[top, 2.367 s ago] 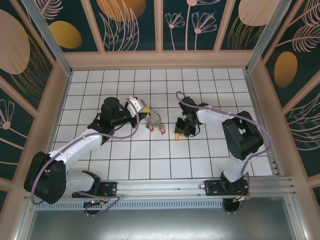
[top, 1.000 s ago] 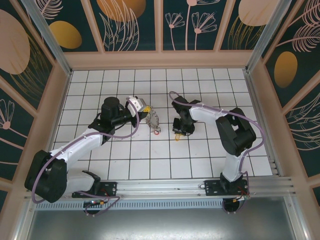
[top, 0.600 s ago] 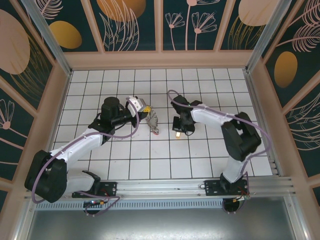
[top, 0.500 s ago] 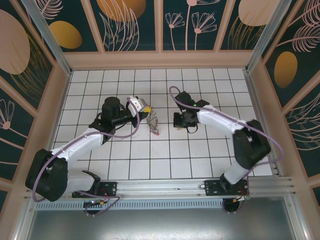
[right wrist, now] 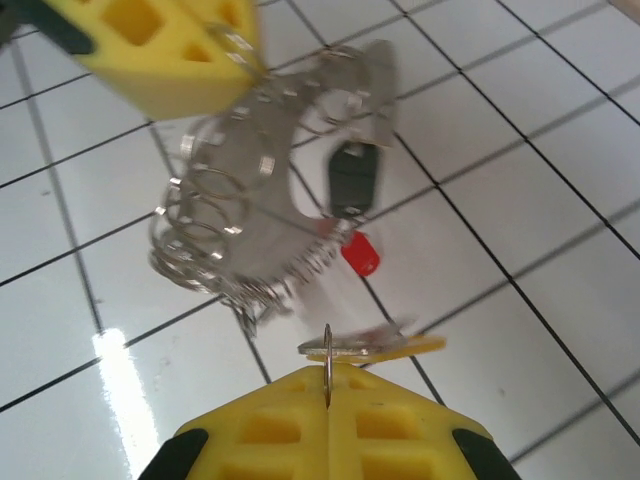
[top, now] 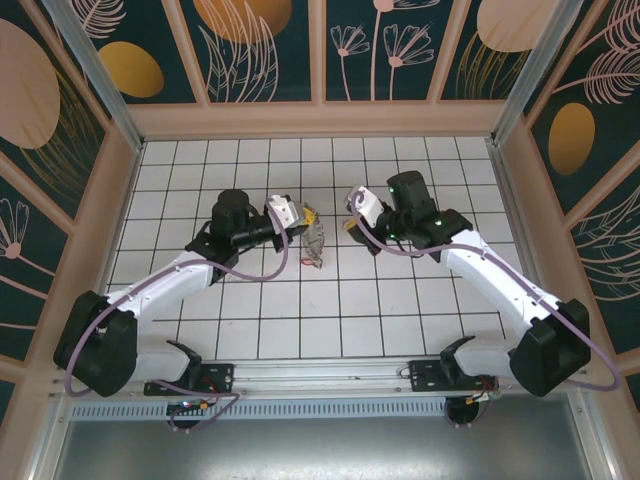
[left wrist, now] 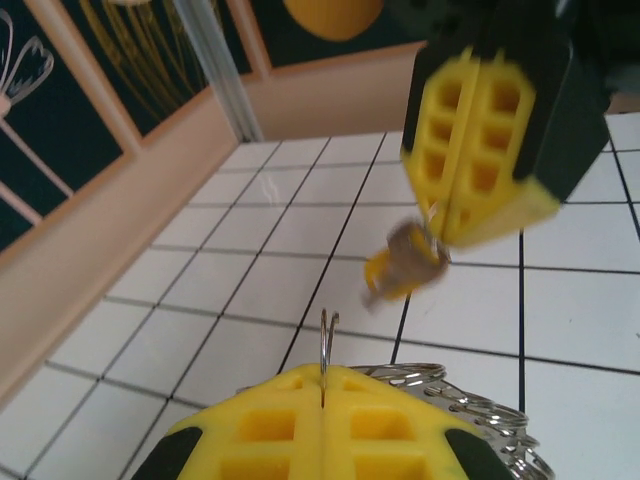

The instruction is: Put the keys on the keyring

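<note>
Top external: left tool (top: 300, 219) and right tool (top: 352, 226) are both staying clenched, facing each other mid-counter (top: 300, 320).
Left tool is gripping the keyring (top: 316, 241) by a wire loop on its rim; the hoop is hanging tilted under it, with a red tag (right wrist: 360, 254) dangling at the low edge. Right tool is pinching the thin ring of the keys (right wrist: 360, 348), yellow tag (right wrist: 418, 347) sticking out sideways. Keys are sitting at 3 o'clock of the keyring, near but not touching, lifted off the tiles. The hoop is not touching the counter.
</note>
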